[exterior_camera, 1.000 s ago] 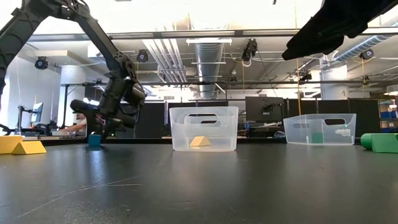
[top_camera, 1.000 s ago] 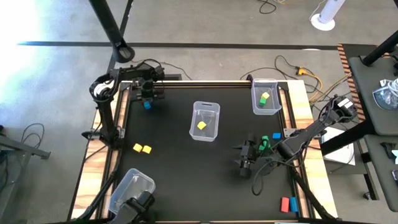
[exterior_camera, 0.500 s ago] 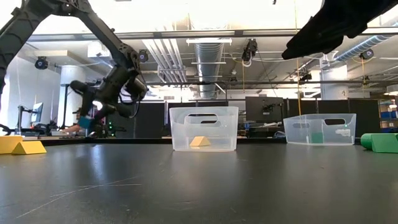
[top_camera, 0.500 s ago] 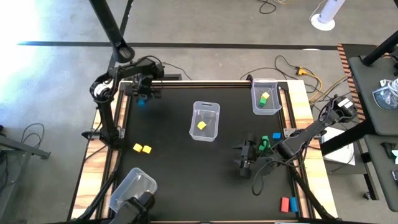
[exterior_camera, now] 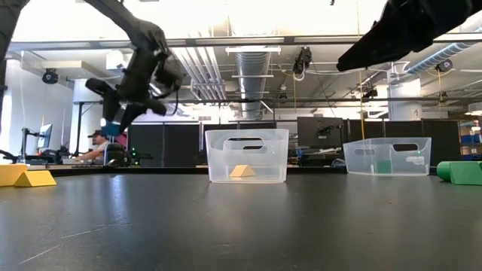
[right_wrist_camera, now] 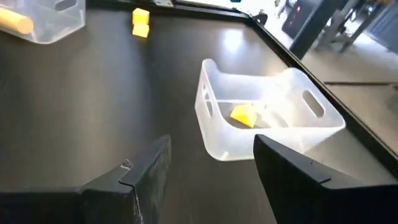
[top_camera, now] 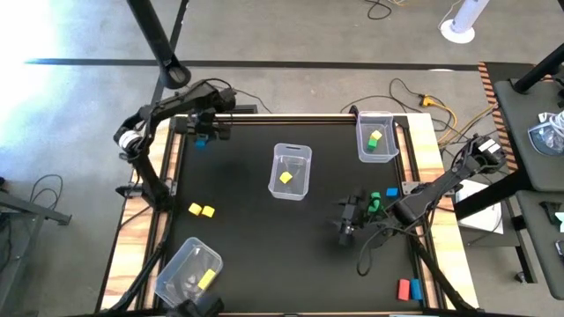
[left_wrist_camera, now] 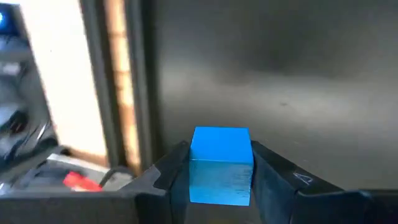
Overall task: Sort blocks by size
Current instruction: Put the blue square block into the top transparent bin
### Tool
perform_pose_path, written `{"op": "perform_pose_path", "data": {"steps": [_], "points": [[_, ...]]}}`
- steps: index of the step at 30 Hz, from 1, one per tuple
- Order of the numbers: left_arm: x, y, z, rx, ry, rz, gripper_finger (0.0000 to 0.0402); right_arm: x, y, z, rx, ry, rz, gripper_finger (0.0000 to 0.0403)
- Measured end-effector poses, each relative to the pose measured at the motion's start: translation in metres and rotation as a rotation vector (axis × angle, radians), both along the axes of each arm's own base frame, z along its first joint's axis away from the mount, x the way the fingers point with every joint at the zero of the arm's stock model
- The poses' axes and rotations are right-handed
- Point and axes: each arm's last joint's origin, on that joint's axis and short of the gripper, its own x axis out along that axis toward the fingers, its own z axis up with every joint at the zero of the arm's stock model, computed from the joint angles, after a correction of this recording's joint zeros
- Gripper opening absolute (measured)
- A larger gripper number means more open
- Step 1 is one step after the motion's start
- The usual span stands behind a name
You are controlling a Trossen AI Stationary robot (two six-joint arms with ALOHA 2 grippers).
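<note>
The left gripper pinches a blue cube by opposite flat faces; it looks light, rigid, slightly slick. The right gripper hovers, fingers spread.

One bin mid-table with a block inside, another bin at the far right corner.

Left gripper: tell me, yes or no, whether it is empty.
No: the left gripper is shut on a blue cube, which sits clamped between its two dark fingers in the left wrist view.
</note>
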Motion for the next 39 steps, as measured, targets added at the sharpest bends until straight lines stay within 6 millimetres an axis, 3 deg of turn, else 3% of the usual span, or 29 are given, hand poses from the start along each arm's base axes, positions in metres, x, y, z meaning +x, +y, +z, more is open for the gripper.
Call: {"op": "perform_pose_path", "data": {"steps": [7,13,21,26,31,39], "points": [[0.033,-0.053,0.009,0.162,-0.217,-0.241,0.0119,0.015,0.01,-0.018,-0.114,-0.013,0.079,0.0222],[0.067,-0.113,0.006,0.226,-0.564,-0.479,0.0119,0.035,0.028,-0.028,-0.311,-0.014,0.193,0.0231],[0.106,-0.186,0.006,0.223,-1.204,-0.761,0.0122,0.062,0.051,0.0,-0.553,-0.027,0.193,0.0272],[0.115,-0.219,0.005,0.258,-1.535,-0.861,0.0123,0.072,0.057,0.025,-0.615,-0.05,0.182,0.0298],[0.112,-0.241,0.007,0.308,-1.738,-0.967,0.0125,0.078,0.062,0.047,-0.616,-0.097,0.209,0.0306],[0.115,-0.262,0.011,0.351,-1.832,-1.074,0.0125,0.093,0.05,0.057,-0.629,-0.106,0.226,0.0287]]}}
